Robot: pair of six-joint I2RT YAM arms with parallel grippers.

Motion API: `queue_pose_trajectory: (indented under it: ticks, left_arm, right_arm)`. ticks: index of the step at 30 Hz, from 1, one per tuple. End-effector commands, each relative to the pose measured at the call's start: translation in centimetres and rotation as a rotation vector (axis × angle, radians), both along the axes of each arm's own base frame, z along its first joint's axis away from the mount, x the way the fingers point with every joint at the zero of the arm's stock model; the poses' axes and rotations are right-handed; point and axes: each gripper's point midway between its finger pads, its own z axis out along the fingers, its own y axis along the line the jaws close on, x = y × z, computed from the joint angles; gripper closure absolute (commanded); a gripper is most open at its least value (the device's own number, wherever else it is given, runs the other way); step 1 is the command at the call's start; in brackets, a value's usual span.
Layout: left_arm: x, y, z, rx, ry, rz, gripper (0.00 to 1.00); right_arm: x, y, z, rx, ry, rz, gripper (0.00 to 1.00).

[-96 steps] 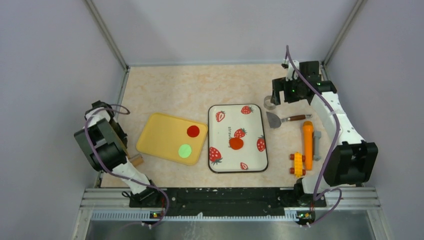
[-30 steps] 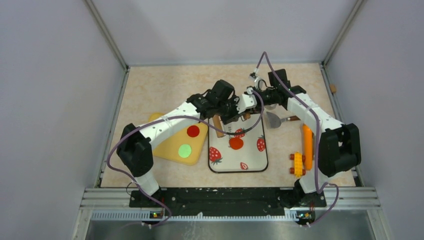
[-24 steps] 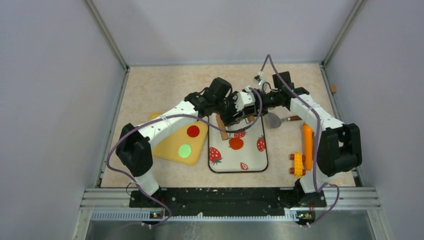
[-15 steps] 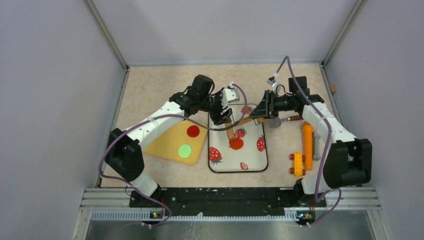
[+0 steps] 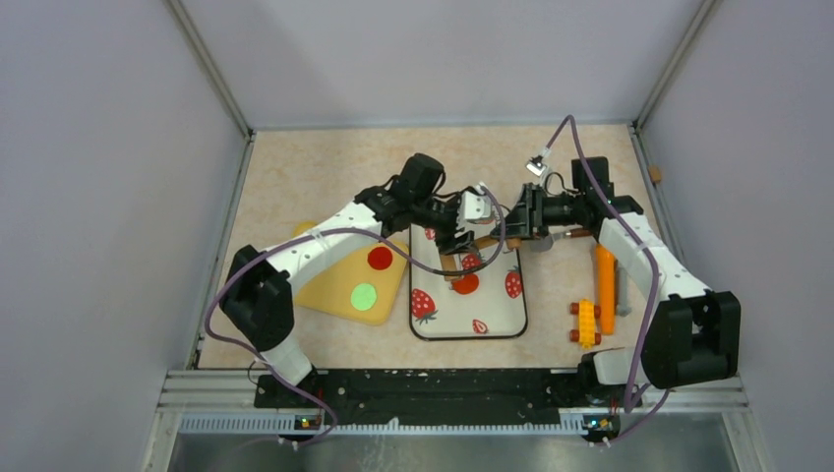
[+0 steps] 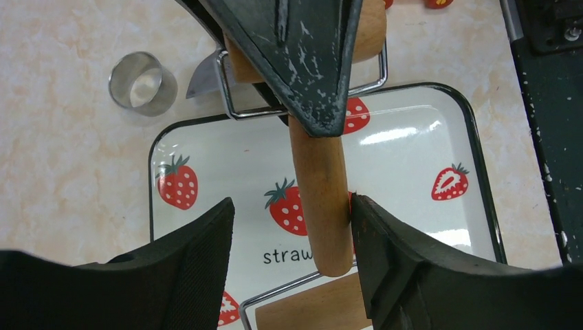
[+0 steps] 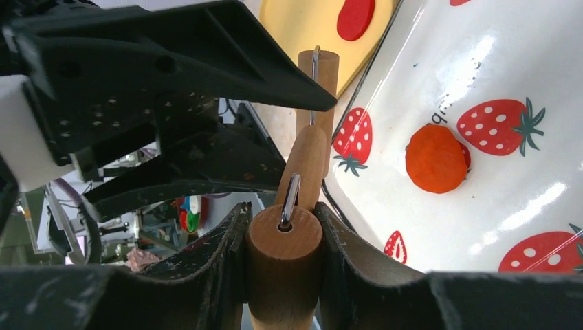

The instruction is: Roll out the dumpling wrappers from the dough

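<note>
Left wrist: roller (image 6: 322, 206) between spread left gripper (image 6: 292, 205) fingers, dough (image 7: 435, 158) almost hidden behind it; right gripper (image 7: 282, 213) pinching an end roller.

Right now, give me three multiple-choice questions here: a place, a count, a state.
1. Where is the dough? A yellow tray; B strawberry tray; C held aloft.
2. Wrappers on the yellow tray? A one; B two; C three.
3. The left tool is: A open around the wooden roller; B shut on dough; C out of view.
Answers: B, the lump lies on that tray; B, one red, one green; A, fingers apart beside the roller, one of whose end rollers the right tool clamps.
</note>
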Motion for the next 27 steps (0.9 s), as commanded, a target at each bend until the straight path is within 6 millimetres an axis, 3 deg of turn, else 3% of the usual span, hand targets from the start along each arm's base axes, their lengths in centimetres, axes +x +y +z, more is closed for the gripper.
queue_pose_trajectory:
  ticks: [1, 5, 7, 9, 10, 13, 17, 27]
  left_arm:
    - [-0.6, -0.4, -0.4, 0.015, -0.023, -0.07, 0.36]
    - [0.0, -0.8, -1.5, 0.029, -0.041, -0.05, 0.45]
    - [1.0, -1.3, -1.9, 0.035, -0.08, -0.002, 0.56]
    - [1.7, -1.8, -2.0, 0.027, -0.097, 0.034, 0.74]
    - [1.8, -2.0, -2.0, 0.024, -0.086, 0.044, 0.83]
    - [1.7, -2.3, -1.9, 0.013, -0.042, 0.072, 1.0]
    - [1.1, -2.7, -1.9, 0.005, -0.003, 0.095, 1.0]
    - [-0.5, -4.0, -3.4, -0.007, 0.107, 0.098, 1.0]
  right_arm:
    - [-0.5, -0.1, 3.0, 0.066, -0.079, 0.023, 1.0]
    - [-0.5, -0.3, 3.2, 0.071, -0.067, 0.017, 1.0]
    - [-0.5, -0.5, 3.0, 0.058, -0.062, 0.007, 1.0]
    - [-0.1, -1.0, 1.8, -0.011, -0.059, -0.037, 1.0]
    - [0.3, -1.5, 1.1, -0.067, -0.066, -0.071, 0.96]
    - [1.1, -3.3, -1.1, -0.22, -0.061, -0.153, 0.61]
    - [0.6, -3.2, -2.5, -0.225, 0.0, -0.142, 0.48]
    - [0.1, -2.4, -3.9, -0.161, 0.099, -0.145, 0.53]
